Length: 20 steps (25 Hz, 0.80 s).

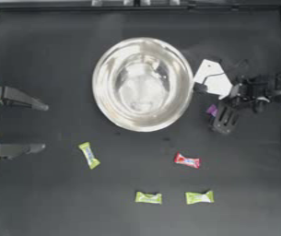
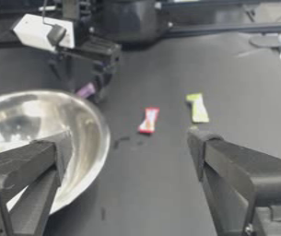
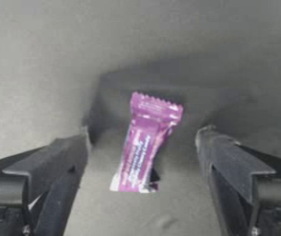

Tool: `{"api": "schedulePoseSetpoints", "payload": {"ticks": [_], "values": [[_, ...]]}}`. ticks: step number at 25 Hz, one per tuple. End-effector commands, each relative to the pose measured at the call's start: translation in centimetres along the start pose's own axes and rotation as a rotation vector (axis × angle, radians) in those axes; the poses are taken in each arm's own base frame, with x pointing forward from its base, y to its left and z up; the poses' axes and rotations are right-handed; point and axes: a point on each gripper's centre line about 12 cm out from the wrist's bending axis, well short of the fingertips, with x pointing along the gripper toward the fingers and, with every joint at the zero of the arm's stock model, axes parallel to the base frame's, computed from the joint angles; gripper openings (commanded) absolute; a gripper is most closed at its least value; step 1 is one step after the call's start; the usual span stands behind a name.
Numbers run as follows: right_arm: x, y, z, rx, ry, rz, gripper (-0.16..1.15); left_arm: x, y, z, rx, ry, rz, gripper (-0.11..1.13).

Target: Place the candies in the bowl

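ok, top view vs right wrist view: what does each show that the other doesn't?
Only the top view: the bowl, empty, three green candies, the red candy, and the left gripper open at the left edge. Only the right wrist view: the purple candy's full wrapper lying between the open jaws, untouched. Both: right gripper at the purple candy, right of the bowl.

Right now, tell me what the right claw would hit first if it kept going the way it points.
The purple candy. The right claw hangs open with the candy lying between its jaws on the table, just right of the bowl. Going straight on, it would probably meet the candy and the tabletop; the height above them is unclear.
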Motion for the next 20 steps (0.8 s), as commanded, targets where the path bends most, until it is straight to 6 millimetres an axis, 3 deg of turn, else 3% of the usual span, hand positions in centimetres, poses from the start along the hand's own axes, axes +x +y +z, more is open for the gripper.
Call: {"api": "schedulePoseSetpoints", "payload": {"ticks": [1, 5, 7, 13, 20], "values": [[-0.4, 0.1, 0.4, 0.006, -0.017, 0.002, 0.81, 0.2, 0.1, 0.3, -0.004, -0.003, 0.005, 1.03], [-0.3, 0.0, 0.1, 0.002, 0.003, -0.008, 0.35, 0.3, 0.1, 0.3, -0.002, -0.001, 0.006, 1.03], [-0.3, -0.1, 0.0, 0.004, 0.012, -0.01, 0.23, 0.2, 0.1, 0.3, -0.004, -0.003, 0.006, 1.03], [-2.3, 0.9, 1.1, -0.033, -0.026, -0.002, 0.25, 0.2, 0.1, 0.2, -0.004, -0.001, 0.006, 1.03], [-7.9, 0.9, 3.1, -0.079, -0.197, -0.003, 0.25, 0.3, 0.1, 0.1, -0.004, 0.002, 0.006, 1.03]]}}
